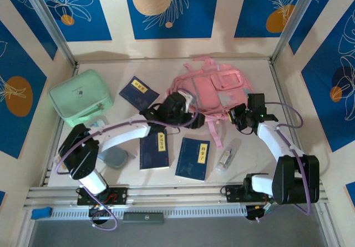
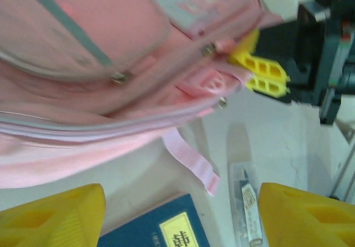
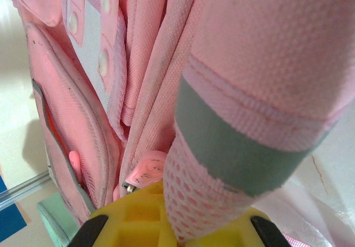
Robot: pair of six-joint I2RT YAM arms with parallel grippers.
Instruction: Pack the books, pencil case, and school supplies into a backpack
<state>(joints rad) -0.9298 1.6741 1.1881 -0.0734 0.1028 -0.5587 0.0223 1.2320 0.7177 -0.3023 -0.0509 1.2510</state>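
The pink backpack (image 1: 213, 89) lies flat at the back centre of the table. My right gripper (image 1: 239, 117) is shut on a mesh-and-grey edge of the backpack (image 3: 222, 164) at its right front corner; its yellow fingers (image 2: 266, 72) also show in the left wrist view. My left gripper (image 1: 180, 111) hovers at the backpack's left front edge, open with nothing between its fingers (image 2: 55, 216). Three navy books lie flat: one (image 1: 138, 90) by the backpack, two (image 1: 153, 150) (image 1: 193, 158) in front. The grey-blue pencil case (image 1: 115, 158) rests at the front left. A clear packet (image 1: 227, 156) lies at the front right.
A mint-green boxy case (image 1: 80, 97) stands at the back left, with a light blue-and-white packet (image 1: 97, 124) in front of it. A loose pink strap (image 2: 191, 158) trails off the backpack toward a book (image 2: 161, 227) and the clear packet (image 2: 247, 208).
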